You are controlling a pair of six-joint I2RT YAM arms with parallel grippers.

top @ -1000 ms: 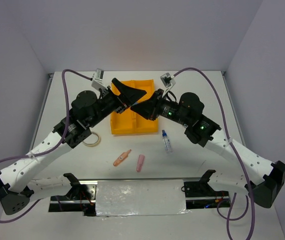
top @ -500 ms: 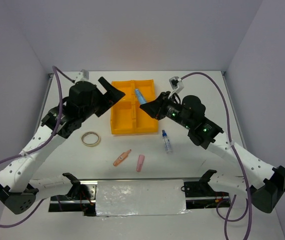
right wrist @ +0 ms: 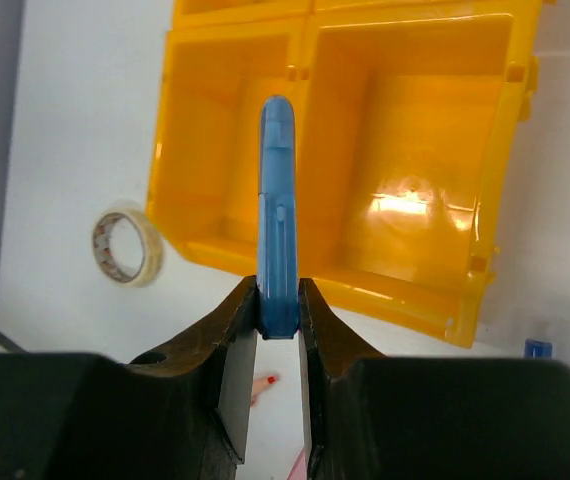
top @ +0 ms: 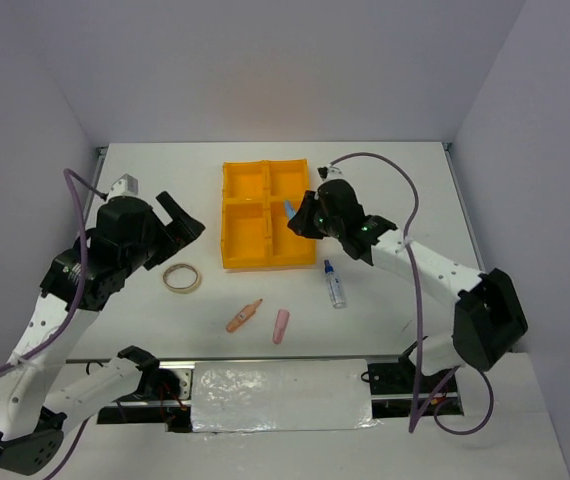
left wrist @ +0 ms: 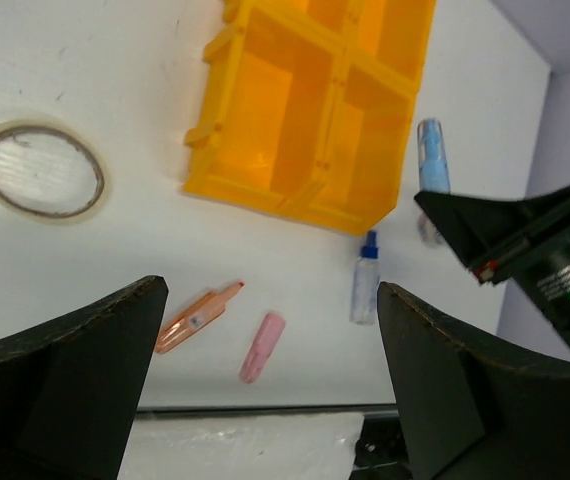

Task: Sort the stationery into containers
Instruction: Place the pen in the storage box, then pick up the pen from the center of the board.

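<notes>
Blue plastic stick (right wrist: pixel 277 200) pinched by its tail end in the right gripper (right wrist: pixel 277 300) — jaws pressed onto it, most of its length poking out over the right side of the tray (right wrist: pixel 395 295). Can't tell which compartment. It looks light, stiff and a bit slick, so an end grip could let it swivel; mid-body seems safer to me. Tray walls and dividers sit close below, not much slack. Left gripper (top: pixel 178 217) is spread wide, holding nothing, left of the tray near the tape ring (top: pixel 182 278). Bottle (top: pixel 334 283) and two pink sticks (top: pixel 244 316) lie on open table — plenty of room.
</notes>
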